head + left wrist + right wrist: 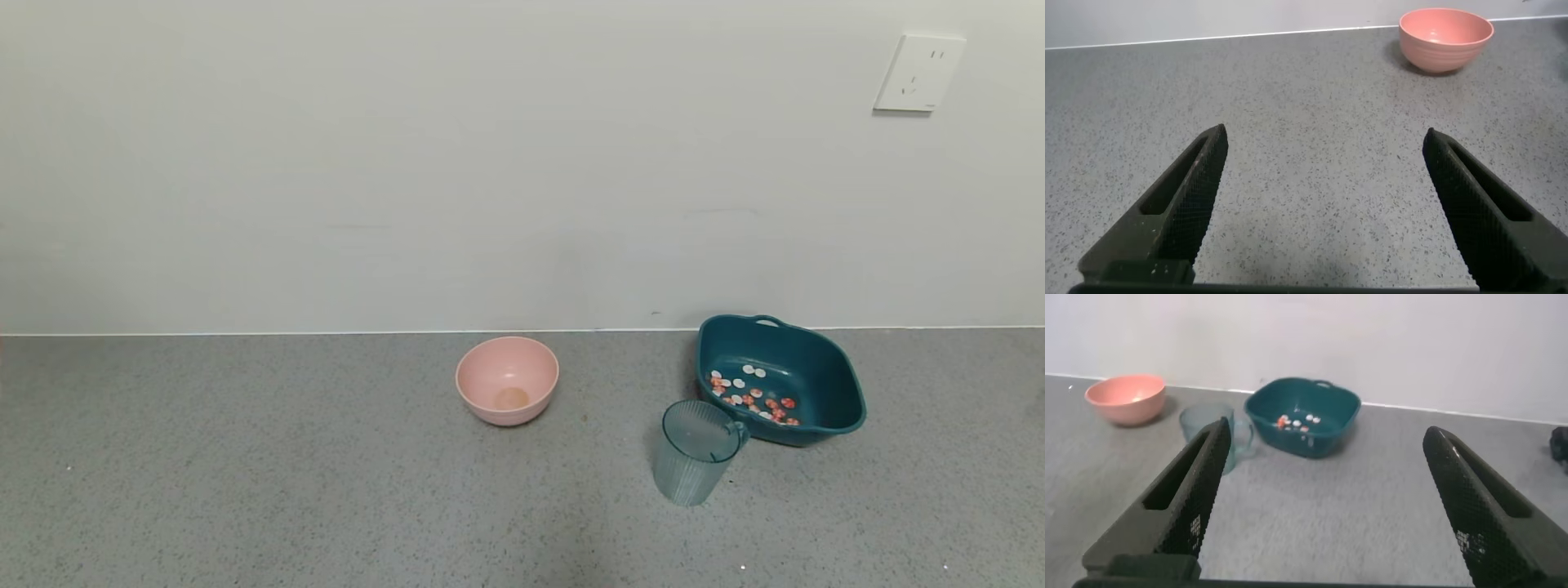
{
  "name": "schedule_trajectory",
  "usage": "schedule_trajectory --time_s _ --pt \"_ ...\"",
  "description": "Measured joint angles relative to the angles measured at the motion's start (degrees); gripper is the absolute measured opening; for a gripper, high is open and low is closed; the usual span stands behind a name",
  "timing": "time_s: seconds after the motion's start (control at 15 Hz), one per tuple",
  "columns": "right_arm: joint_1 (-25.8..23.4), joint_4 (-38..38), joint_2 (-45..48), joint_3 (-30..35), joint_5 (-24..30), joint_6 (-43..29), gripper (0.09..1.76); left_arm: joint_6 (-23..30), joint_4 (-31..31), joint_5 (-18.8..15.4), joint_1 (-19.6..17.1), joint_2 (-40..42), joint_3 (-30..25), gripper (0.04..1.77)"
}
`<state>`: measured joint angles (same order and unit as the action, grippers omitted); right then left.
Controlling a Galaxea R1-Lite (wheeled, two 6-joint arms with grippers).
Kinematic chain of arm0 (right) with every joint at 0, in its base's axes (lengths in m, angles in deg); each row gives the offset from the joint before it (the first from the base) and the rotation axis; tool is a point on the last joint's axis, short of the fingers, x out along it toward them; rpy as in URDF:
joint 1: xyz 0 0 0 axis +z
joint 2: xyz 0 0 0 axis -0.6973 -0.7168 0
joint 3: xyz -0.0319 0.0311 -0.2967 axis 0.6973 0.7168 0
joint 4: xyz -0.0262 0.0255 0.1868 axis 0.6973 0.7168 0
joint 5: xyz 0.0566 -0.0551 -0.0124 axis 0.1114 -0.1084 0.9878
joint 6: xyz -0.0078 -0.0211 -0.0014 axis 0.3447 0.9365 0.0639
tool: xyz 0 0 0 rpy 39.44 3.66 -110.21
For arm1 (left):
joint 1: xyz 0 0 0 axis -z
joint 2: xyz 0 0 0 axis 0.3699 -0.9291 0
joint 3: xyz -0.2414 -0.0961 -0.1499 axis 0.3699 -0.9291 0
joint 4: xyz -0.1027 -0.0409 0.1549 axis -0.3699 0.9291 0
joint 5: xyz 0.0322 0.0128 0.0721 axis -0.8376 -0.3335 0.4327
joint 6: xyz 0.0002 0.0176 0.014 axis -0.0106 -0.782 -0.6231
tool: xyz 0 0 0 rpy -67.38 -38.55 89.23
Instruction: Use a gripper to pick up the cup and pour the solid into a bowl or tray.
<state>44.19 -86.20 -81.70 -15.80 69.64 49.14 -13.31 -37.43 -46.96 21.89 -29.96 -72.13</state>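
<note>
The blue-green ribbed cup (695, 451) stands upright and empty on the grey counter, just in front of the teal basin (833, 359). The red-orange and white round pieces (755, 400) lie inside the basin. The right wrist view shows the cup (1207, 434), the basin (1331, 416) and the pieces (1297, 420) farther off. My right gripper (1323, 453) is open and empty, well back from the cup. My left gripper (1323, 159) is open and empty over bare counter. Neither gripper shows in the head view.
A round pink bowl (507, 379) stands left of the cup, near the wall; it also shows in the left wrist view (1445, 37) and the right wrist view (1125, 398). A white wall outlet (918, 72) is at the upper right.
</note>
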Motion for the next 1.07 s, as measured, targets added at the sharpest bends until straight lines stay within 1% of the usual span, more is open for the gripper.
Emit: schedule_trajectory --time_s 0.13,0.2,0.27,0.4,0.47,0.6,1.07 --pt "0.02 -7.79 0.2 6.51 -0.38 1.49 1.71 -0.02 -0.02 -0.02 0.0 0.0 0.0 1.72" --pt "0.02 -9.42 0.22 9.07 -0.55 2.23 1.71 -0.02 -0.02 -0.02 0.0 0.0 0.0 1.72" --pt "0.02 -8.68 0.24 10.57 -0.63 2.54 1.71 0.0 0.0 0.0 0.0 0.0 -0.02 1.72" --pt "0.02 -2.61 0.27 11.63 -1.18 2.89 1.71 -0.02 -0.02 -0.02 0.0 0.0 -0.02 1.72" --pt "0.02 0.27 0.27 11.84 -2.43 2.38 1.71 -0.02 -0.02 -0.02 0.0 0.0 -0.02 1.72" --pt "0.02 0.5 0.27 11.91 -3.35 0.8 1.71 -0.02 -0.02 -0.02 0.0 0.0 -0.02 1.72" --pt "0.02 0.63 0.27 11.95 -3.5 0.8 1.71 -0.02 0.0 -0.02 0.0 0.0 -0.02 1.72"
